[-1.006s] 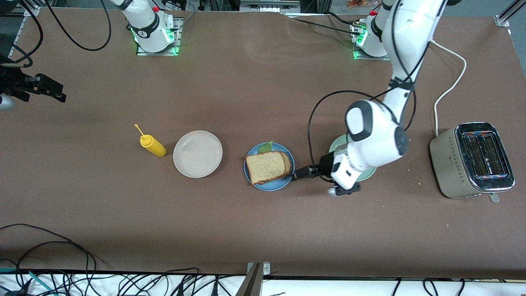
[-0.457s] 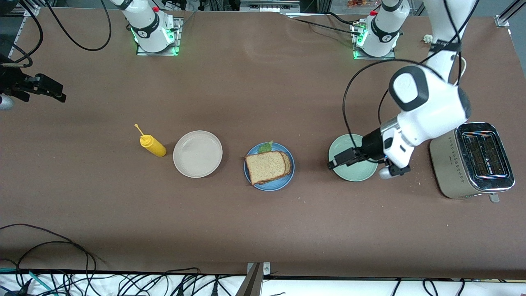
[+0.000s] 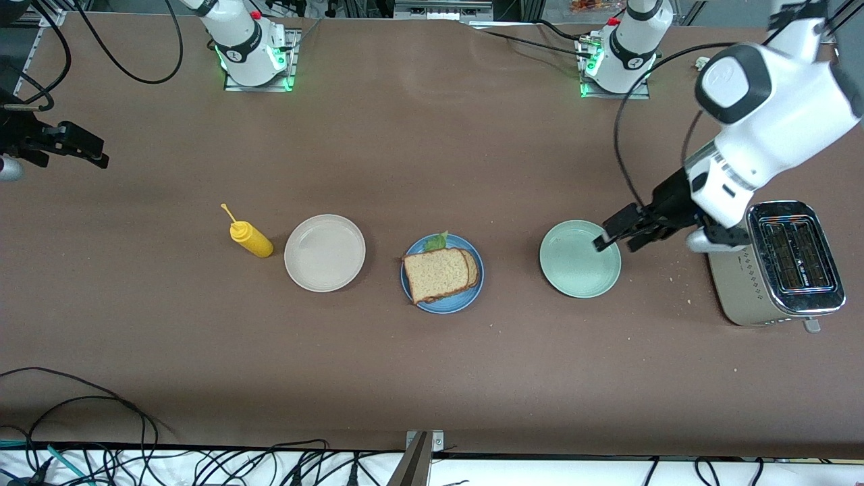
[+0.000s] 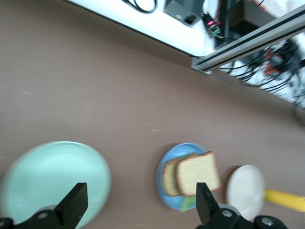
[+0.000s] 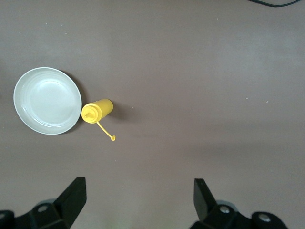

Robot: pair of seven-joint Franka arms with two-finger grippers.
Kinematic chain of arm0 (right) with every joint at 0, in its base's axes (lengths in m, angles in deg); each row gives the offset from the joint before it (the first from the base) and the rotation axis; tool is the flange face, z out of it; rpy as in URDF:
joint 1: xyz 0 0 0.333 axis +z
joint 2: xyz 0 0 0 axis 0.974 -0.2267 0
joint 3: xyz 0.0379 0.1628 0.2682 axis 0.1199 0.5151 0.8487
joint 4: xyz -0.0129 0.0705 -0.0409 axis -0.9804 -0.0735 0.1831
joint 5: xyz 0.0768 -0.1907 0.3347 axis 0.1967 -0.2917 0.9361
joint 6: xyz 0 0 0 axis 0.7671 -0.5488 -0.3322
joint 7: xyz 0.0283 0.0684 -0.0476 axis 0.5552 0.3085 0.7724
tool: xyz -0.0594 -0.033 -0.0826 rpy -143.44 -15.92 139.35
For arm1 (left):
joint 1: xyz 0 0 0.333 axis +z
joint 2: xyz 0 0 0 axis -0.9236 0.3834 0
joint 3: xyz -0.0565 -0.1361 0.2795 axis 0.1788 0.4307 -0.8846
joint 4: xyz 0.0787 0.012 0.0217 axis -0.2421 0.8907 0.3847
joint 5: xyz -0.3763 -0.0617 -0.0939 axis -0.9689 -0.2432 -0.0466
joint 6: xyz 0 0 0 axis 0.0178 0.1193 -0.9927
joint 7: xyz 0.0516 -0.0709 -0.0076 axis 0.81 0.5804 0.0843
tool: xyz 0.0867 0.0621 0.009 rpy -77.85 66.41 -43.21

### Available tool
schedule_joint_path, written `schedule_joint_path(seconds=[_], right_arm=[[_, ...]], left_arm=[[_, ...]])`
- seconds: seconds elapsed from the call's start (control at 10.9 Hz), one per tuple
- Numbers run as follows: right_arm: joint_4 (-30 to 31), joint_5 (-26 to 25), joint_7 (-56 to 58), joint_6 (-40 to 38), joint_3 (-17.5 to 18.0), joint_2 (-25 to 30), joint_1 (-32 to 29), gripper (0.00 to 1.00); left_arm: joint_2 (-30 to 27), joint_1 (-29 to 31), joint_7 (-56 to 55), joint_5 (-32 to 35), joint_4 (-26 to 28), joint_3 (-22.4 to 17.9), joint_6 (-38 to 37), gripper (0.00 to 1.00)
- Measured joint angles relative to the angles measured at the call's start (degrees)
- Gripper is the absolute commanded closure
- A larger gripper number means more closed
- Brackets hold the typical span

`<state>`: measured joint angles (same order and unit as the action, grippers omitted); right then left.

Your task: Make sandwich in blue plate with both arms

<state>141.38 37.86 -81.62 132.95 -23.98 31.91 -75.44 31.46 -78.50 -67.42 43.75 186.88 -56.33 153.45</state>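
Sandwich (image 3: pixel 440 274) sits assembled on blue plate (image 3: pixel 472 293); left gripper (image 3: pixel 617 233) and right gripper (image 3: pixel 71 145) hang spread, empty, apparently finished.

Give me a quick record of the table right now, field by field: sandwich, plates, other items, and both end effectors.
sandwich: assembled, lettuce showing at one edge, on the blue plate
mint-green plate: bare, toward the left arm's end
cream plate: bare, beside the mustard bottle
toaster: at the left arm's end of the table
left end effector: open, holding nothing, over the mint-green plate's edge
right end effector: open, waiting at the right arm's end of the table
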Motion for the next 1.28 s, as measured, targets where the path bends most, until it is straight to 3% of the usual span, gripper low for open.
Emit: schedule_joint_path(seconds=[0.27,0.55,1.01,1.28], right_arm=[[-0.02,0.0,0.0,-0.03,0.0,-0.03,0.0,0.0],[-0.02,0.0,0.0,-0.03,0.0,-0.05,0.0,0.0],[-0.03,0.06,0.0,-0.05,0.0,-0.05,0.01,0.0],[-0.03,0.07,0.0,-0.06,0.0,-0.05,0.02,0.0]], left_arm=[[-7.05,2.48,0.04,19.04,-0.98,-0.01,-10.7,0.0],[-9.23,3.2,0.07,30.37,-9.14,0.02,-26.65,0.0],[-6.37,7.08,0.09,33.1,-21.73,-0.04,-43.45,0.0],[-2.16,5.15,0.12,33.1,-25.63,-1.77,-46.45,0.0]])
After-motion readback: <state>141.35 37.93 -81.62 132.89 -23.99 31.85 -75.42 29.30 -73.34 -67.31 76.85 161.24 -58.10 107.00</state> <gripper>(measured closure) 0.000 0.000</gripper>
